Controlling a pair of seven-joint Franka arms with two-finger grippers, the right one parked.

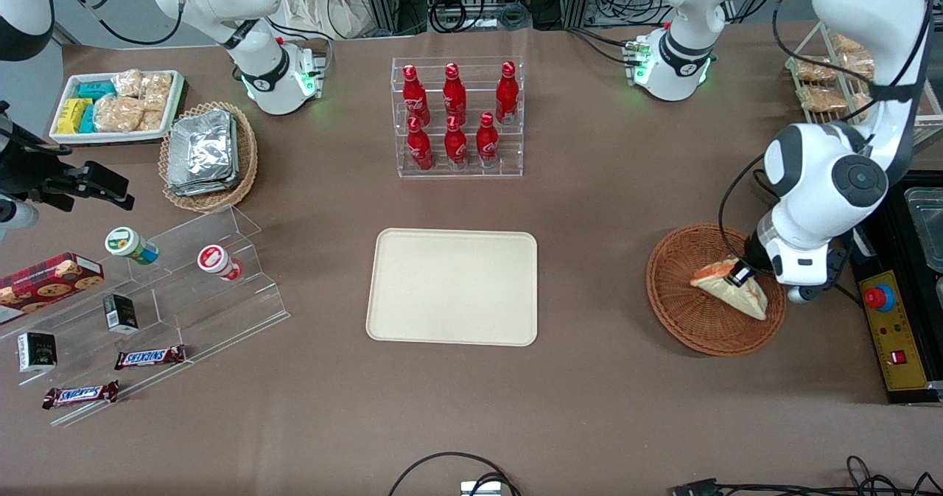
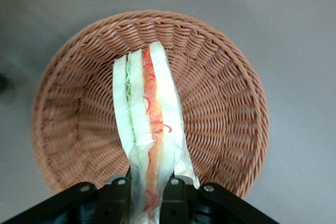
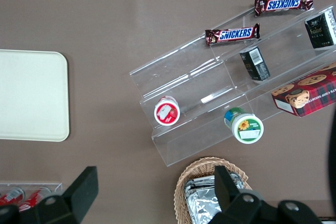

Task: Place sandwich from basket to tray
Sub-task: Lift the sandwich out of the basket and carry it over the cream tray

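The sandwich (image 1: 720, 287) is a white triangular wedge with orange-red and green filling showing along its edge (image 2: 148, 114). It lies over the round brown wicker basket (image 1: 689, 319) toward the working arm's end of the table. My left gripper (image 1: 740, 274) is over the basket, shut on the sandwich's end, with a black finger (image 2: 176, 200) pressed against each bread face. In the left wrist view the gripper (image 2: 149, 199) holds the wedge edge-up above the basket's woven bottom (image 2: 220, 108). The cream-beige tray (image 1: 452, 287) lies flat at the table's middle, nothing on it.
An acrylic rack of red bottles (image 1: 457, 116) stands farther from the front camera than the tray. A control box with a red button (image 1: 888, 334) sits beside the basket. Toward the parked arm's end are a foil-packet basket (image 1: 208, 155), an acrylic step shelf (image 1: 158, 290) and snack bars (image 1: 151, 357).
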